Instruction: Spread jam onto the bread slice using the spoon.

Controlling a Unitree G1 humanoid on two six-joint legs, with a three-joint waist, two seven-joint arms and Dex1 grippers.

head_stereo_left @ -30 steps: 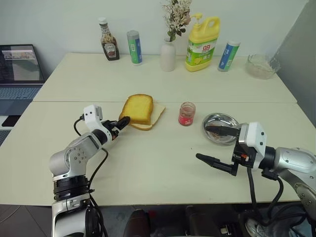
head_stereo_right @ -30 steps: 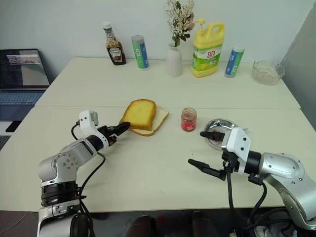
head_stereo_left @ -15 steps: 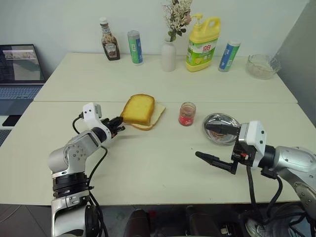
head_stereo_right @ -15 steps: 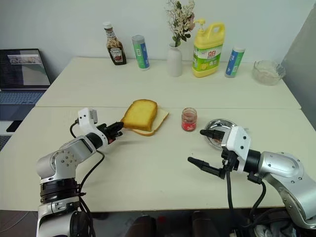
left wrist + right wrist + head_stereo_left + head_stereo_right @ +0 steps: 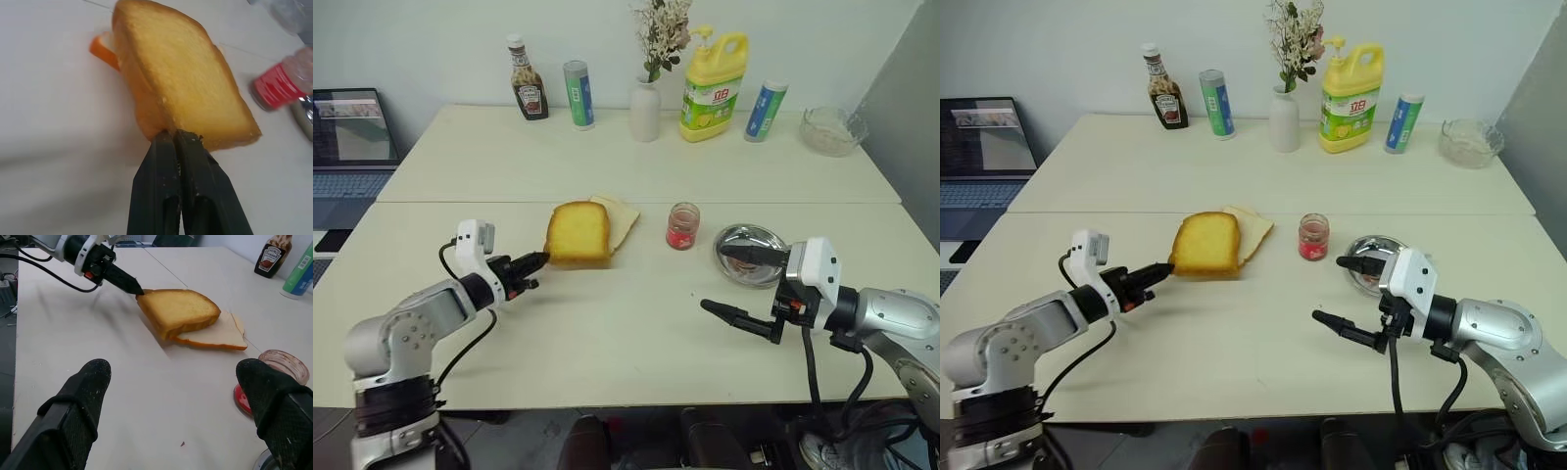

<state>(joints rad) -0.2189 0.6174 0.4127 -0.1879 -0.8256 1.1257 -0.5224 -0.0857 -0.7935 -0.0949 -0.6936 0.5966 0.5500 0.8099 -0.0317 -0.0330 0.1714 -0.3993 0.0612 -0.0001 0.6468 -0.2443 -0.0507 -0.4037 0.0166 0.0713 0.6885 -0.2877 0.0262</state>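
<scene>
One pincer [image 5: 540, 258] grips bread slice [image 5: 578, 233].

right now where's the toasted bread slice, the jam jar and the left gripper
bread slice [image 5: 578, 233], left eye view, middle of its golden top face
jam [image 5: 682, 227], left eye view, side of the glass jar
left gripper [image 5: 176, 137], left wrist view, shut fingertips at the slice's edge
</scene>
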